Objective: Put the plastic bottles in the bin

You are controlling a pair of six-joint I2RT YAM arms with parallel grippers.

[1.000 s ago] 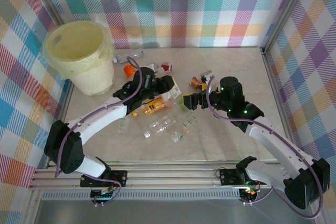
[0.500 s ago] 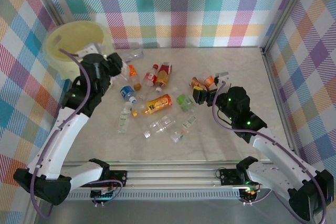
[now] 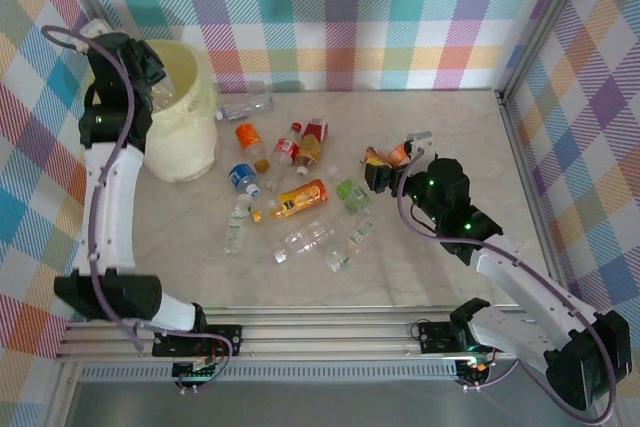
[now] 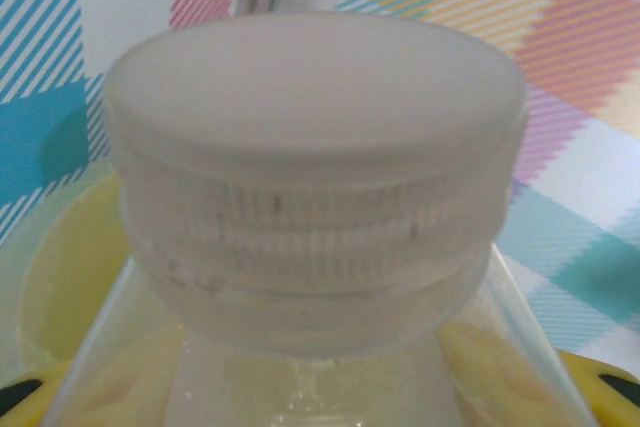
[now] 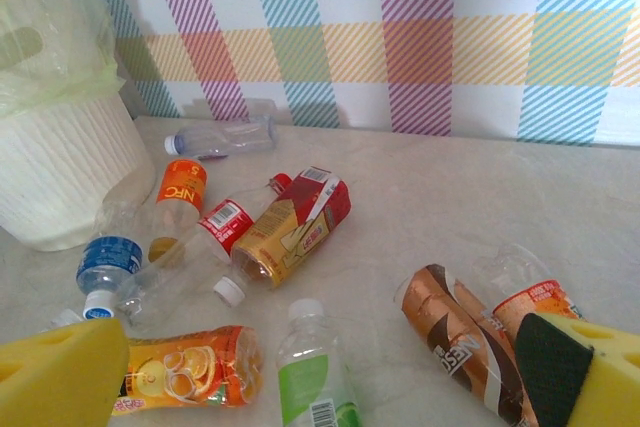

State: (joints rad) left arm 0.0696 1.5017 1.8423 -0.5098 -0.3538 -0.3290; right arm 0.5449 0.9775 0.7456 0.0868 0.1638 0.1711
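One bin, pale cream-yellow and the biggest thing here, stands at the far left of the worktop. Two claws are in view. The left claw hangs over the bin's mouth, closed on one clear bottle. Its white cap faces the wrist camera, and its long axis runs away from the lens, down toward the bin. The right claw is spread wide with nothing between its yellow pads. It sits just by a brown bottle and an orange-labelled bottle, which lie side by side. Thirteen bottles lie flat on the worktop by my count, though the small clear ones at the front are hard to separate. The orange juice bottle lies roughly left to right, cap leftward. The far clear bottle, near the back wall, lies the same way.
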